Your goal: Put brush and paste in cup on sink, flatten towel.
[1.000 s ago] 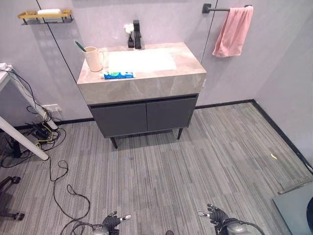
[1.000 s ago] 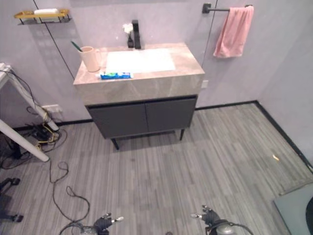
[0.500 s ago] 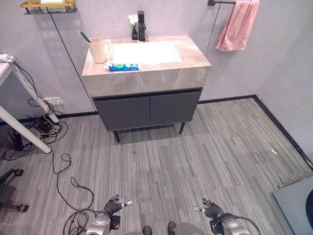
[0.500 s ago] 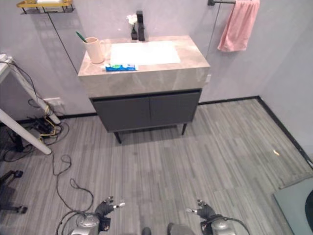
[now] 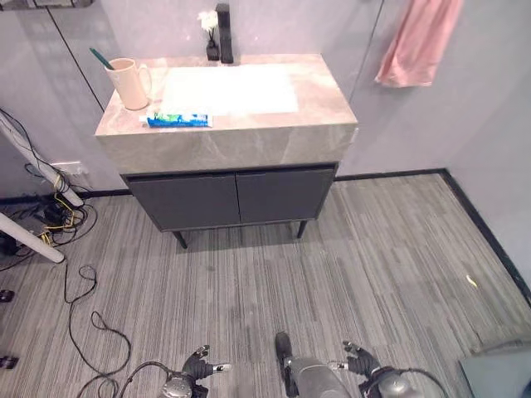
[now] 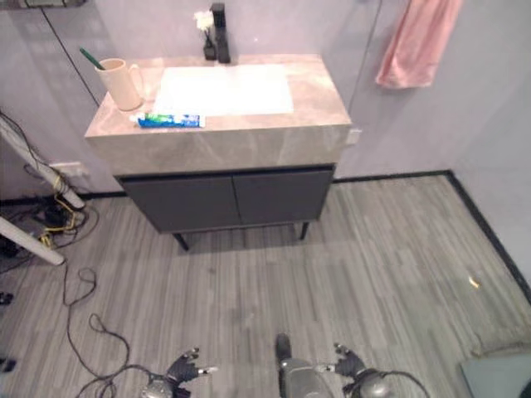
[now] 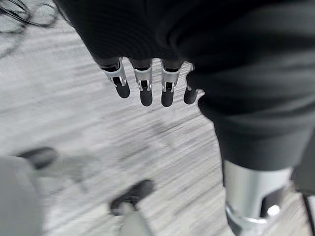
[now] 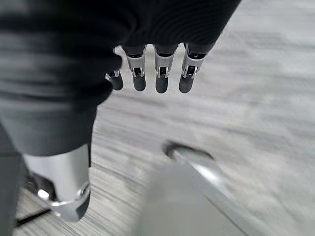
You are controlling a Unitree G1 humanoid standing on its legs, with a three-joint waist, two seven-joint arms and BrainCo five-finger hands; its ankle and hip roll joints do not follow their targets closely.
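A grey stone-topped sink cabinet with dark doors (image 5: 224, 149) stands against the wall and serves as the anchor here. On its top, toward the left end, stands a beige ceramic cup with a handle (image 5: 126, 83), upright, with a green-handled toothbrush (image 5: 101, 58) leaning out of its mouth to the left. Just in front of the cup, near the cabinet's front edge, a blue and green toothpaste tube (image 5: 178, 120) lies flat on the stone, apart from the cup. To the right of the cup is the white rectangular basin (image 5: 228, 89), and behind it, at the wall, a black faucet (image 5: 223, 33) with a small white flower (image 5: 207, 20) beside it. On the wall to the right of the cabinet hangs a pink towel (image 5: 418, 41), bunched and falling in folds.

Well in front of the cabinet, low over the grey striped floor (image 5: 382, 249), the left hand (image 5: 197, 366) hangs with fingers relaxed and empty; the right hand (image 5: 358, 361) likewise, fingers loose, grasping nothing.
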